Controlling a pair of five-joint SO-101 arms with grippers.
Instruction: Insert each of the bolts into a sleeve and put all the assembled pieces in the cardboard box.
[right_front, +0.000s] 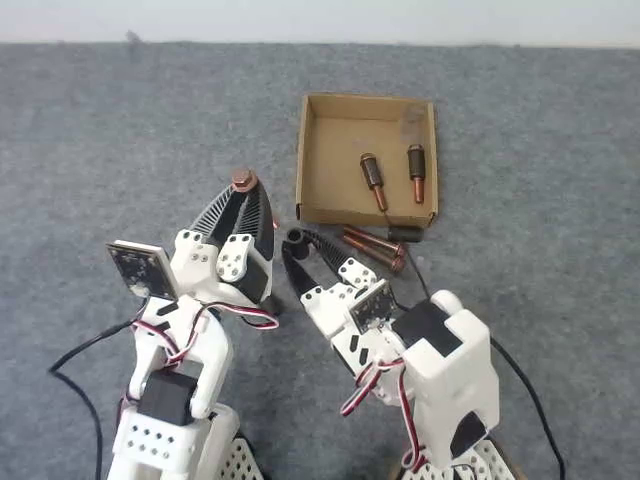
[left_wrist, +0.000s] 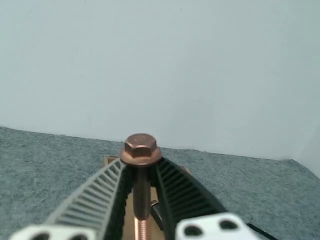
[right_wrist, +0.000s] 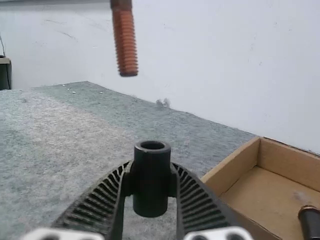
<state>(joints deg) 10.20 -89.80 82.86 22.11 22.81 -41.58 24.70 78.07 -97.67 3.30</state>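
progress: two assembled pieces (right_front: 374, 178) (right_front: 417, 170) lie inside the cardboard box (right_front: 335, 140), apart from each other. a third pair is in hand but not yet joined. two loose bolts (right_front: 372, 243) lie side by side on the grey surface (right_front: 120, 130), just outside the box's near wall, with one loose sleeve (right_front: 405, 234) just beside them against that wall. a second loose sleeve cannot be made out. judged from this, the task is somewhat under half done: the held pair must be mated and boxed, then the loose parts dealt with.

left jaws: closed to a narrow gap on the shank of a bolt (left_wrist: 141, 149). the hex head sits proud of the tips and the threaded end points down toward the table.

right jaws: closed to a narrow gap around a black sleeve (right_wrist: 151, 175), held upright with the bore open at the top.

alignment: in the right wrist view the threaded end of the held bolt (right_wrist: 124, 40) hangs above the sleeve and off to one side of the bore, not touching. it needs centring before insertion.
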